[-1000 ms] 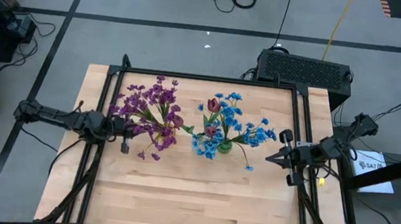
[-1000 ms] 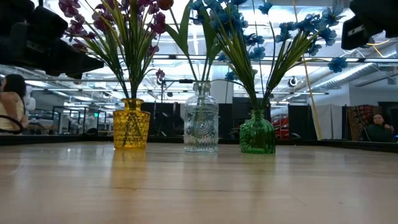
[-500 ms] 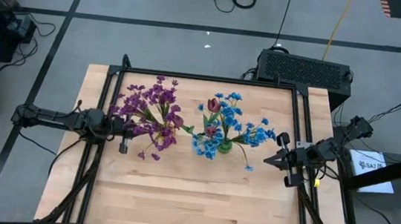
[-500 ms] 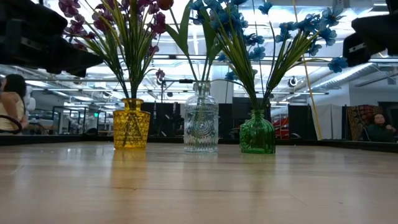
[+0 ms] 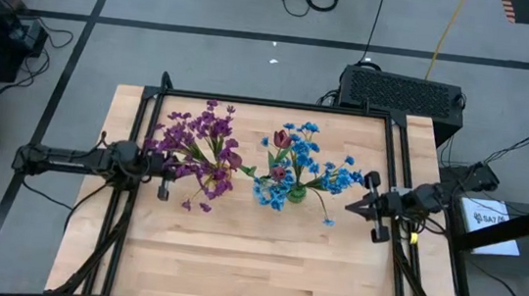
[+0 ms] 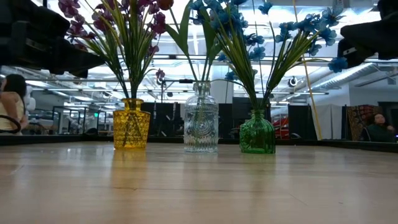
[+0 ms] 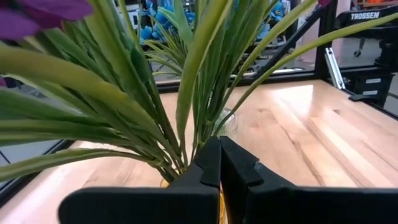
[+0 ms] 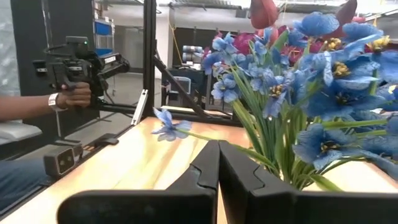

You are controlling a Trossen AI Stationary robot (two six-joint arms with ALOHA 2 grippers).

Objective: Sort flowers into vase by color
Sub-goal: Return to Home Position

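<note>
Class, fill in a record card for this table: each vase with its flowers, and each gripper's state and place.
Yellow vase: purple flowers
Clear vase: dark red flowers
Green vase: blue flowers
Left gripper: shut, empty, close to the purple flowers' stems
Right gripper: shut, empty, on the right side of the blue flowers

Two dark arms, slim and jointed.
Left arm (image 5: 66, 158), right arm (image 5: 437, 198): black tubular links, bulkier joint housings. Left gripper (image 7: 219, 143), right gripper (image 8: 218, 145): matte black fingers (image 7: 205, 171), angular, with stepped edges.
</note>
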